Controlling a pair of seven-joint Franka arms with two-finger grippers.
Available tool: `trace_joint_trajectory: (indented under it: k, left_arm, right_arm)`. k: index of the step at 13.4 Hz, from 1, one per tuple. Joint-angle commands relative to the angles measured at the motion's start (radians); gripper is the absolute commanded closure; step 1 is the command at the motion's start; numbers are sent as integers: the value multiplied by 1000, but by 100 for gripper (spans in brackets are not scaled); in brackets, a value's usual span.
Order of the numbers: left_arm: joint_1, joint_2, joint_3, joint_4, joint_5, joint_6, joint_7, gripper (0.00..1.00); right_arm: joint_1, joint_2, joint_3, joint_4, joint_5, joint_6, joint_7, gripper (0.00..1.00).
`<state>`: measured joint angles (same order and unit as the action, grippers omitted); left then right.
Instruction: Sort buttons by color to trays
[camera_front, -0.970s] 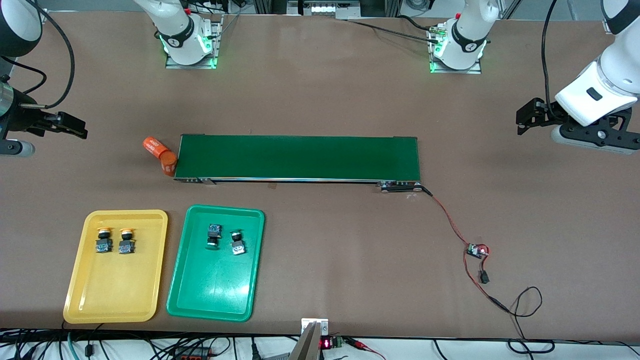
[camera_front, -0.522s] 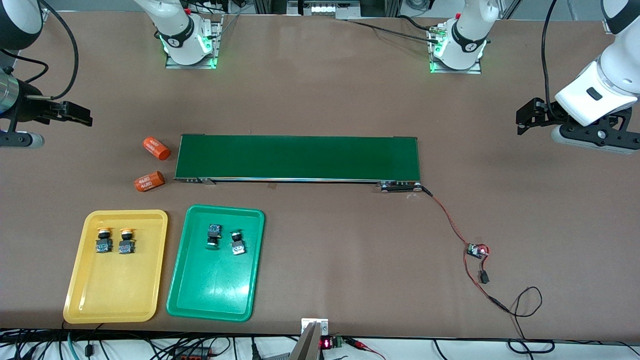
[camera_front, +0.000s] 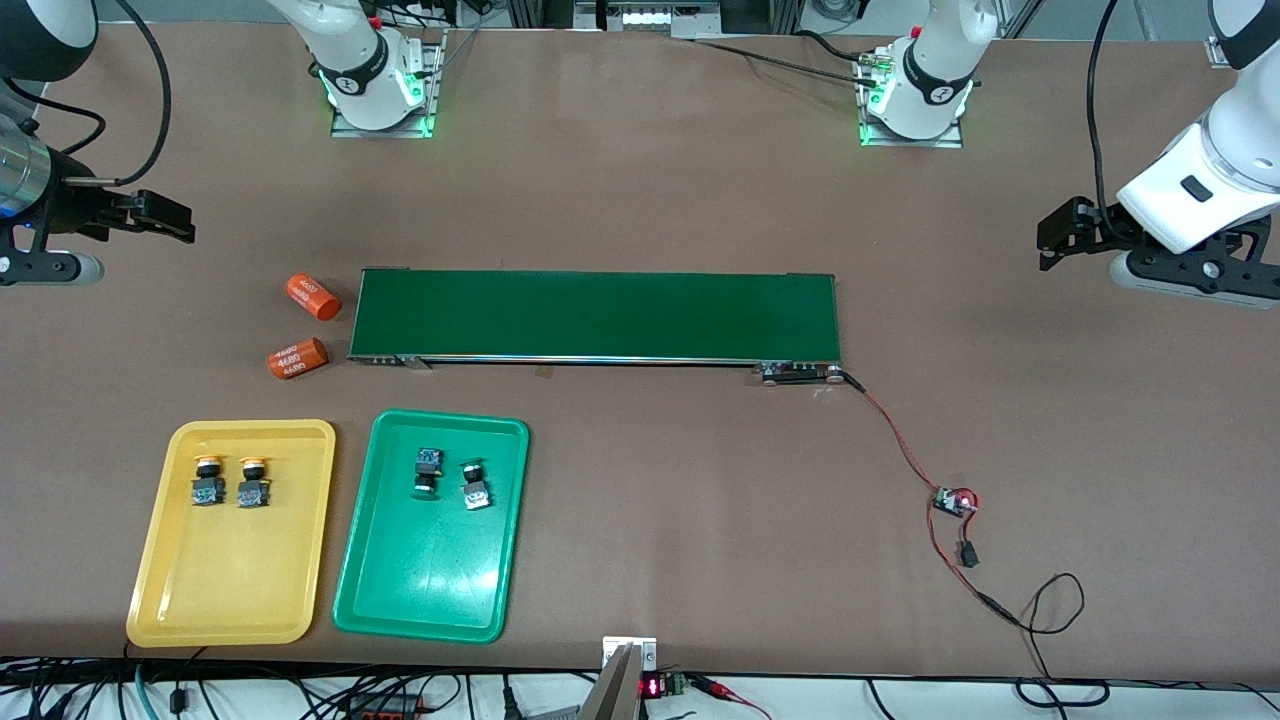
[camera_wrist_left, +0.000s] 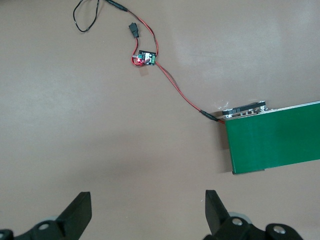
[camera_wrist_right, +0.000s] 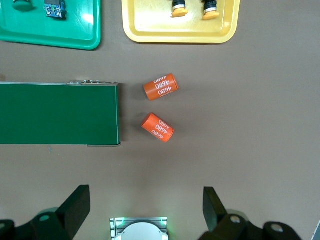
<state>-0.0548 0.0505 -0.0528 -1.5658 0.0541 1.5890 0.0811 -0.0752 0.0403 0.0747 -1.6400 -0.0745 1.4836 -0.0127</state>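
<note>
Sorting looks done, so it's basically just parking the arms clean

Both yellow-capped buttons (camera_front: 228, 483) sit side by side in the yellow tray (camera_front: 160, 600), and both green-capped buttons (camera_front: 451, 480) are in the green tray (camera_front: 420, 610) next to it, nearer the front camera than the conveyor belt (camera_front: 597, 315). Two orange cylinders (camera_front: 306, 328) lie off the belt's end toward the right arm; I'd ignore them. The right claw (camera_front: 165, 218) and left claw (camera_front: 1060, 230) both hang wide open and empty over bare surface (camera_front: 650, 180), well apart from the trays. Best move: keep them high and away.
</note>
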Motion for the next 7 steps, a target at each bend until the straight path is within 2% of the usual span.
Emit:
trace_joint_trajectory:
  k: [1,7]
  left_arm:
    - [4,6,-1,26,-13,-4,8,0]
    - [4,9,-1,24,-16,-3,8,0]
  right_arm:
    - [0,-7,-1,5,13,-9,-7,0]
    - [3,-8,-1,5,13,-11,-7,0]
